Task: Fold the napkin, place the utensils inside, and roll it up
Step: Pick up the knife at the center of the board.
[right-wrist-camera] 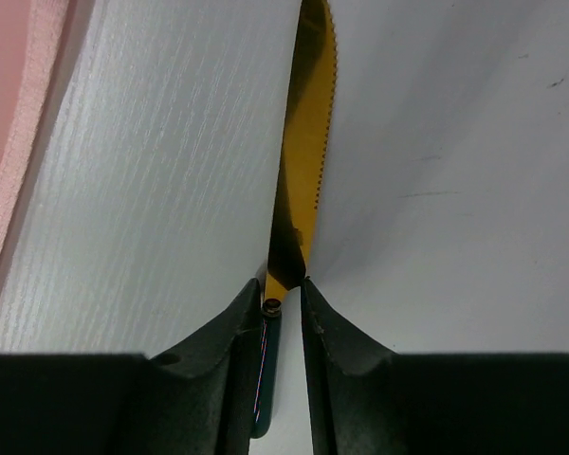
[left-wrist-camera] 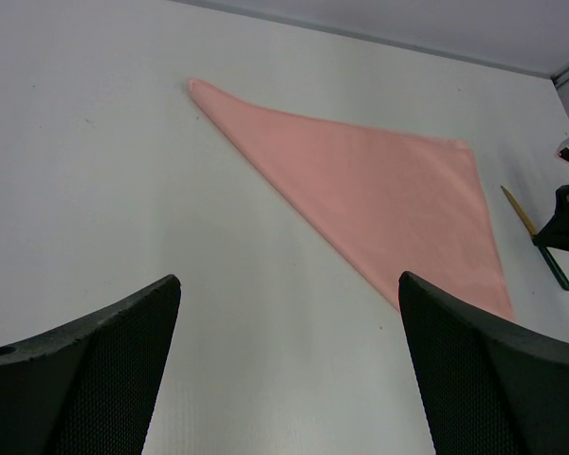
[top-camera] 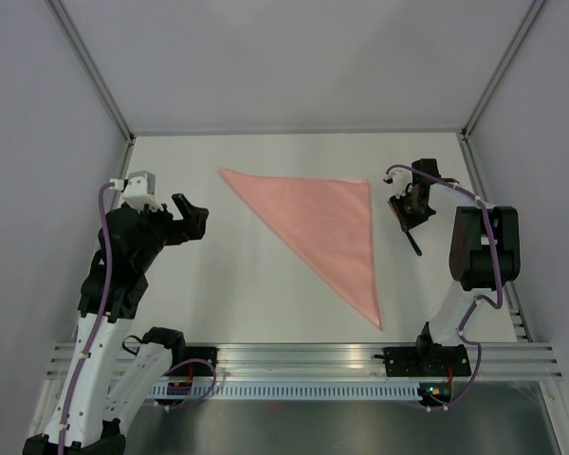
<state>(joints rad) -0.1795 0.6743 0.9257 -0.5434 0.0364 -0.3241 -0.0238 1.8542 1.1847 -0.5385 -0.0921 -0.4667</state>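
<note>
– On the right side of the white surface point(top-camera: 218, 284), near the right edge of the pale salmon-pink cloth napkin point(top-camera: 327, 223) that is lying folded into a flat triangle, the thin knife-like utensil with a serrated golden blade and dark green handle point(right-wrist-camera: 305, 142) is lying flat, not touching the cloth. The right claw point(right-wrist-camera: 283, 289) is straddling it where blade is meeting handle.
– Is it gripping?
– Cannot tell. The fingers are sitting narrow on either side, but a sliver of gap is showing beside the handle. The left claw point(left-wrist-camera: 287, 280) is hanging wide open over bare surface left of the napkin, holding nothing.
– Risks?
– The utensil is thin and lying flush, so the fingertips may be sliding past it. A pinch at the blade root is leaving the long blade free to pivot or droop in a lift. Carrying it low risks snagging the napkin's edge and disturbing the fold.
– Containers?
– None showing. The napkin is serving as the eventual wrap, and nothing is resting on or inside it.
</note>
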